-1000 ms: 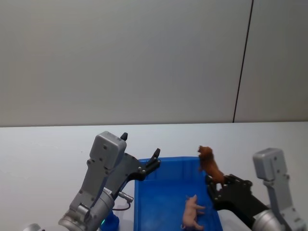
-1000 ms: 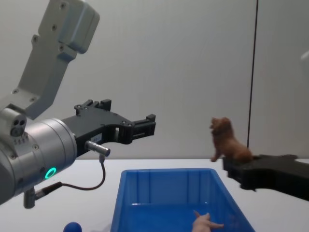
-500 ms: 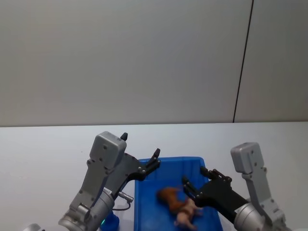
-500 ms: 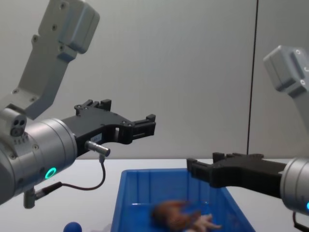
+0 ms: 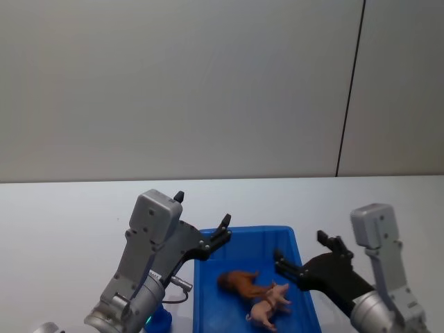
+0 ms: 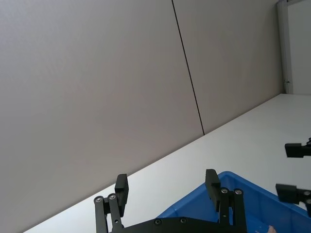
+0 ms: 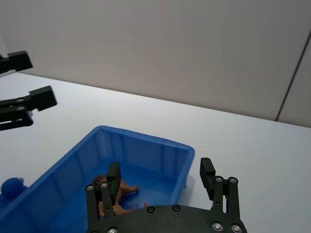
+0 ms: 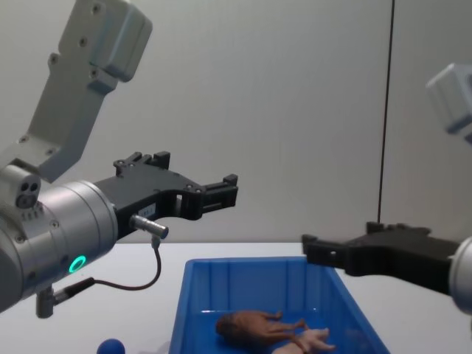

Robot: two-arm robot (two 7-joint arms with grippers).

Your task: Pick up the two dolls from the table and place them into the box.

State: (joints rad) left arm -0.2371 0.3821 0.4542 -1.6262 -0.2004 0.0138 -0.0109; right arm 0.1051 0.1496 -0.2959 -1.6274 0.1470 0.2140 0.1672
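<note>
lying in box (image 5: 243,231), both dolls (image 5: 258,294), below spread right jaws

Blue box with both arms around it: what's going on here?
Both dolls already lie in the box: the brown doll on its side, the pink doll touching it. The right gripper hangs open above the box's right side, holding nothing. The left gripper hovers open near the box's far left corner, also empty. A small blue ball sits on the table left of the box.
</note>
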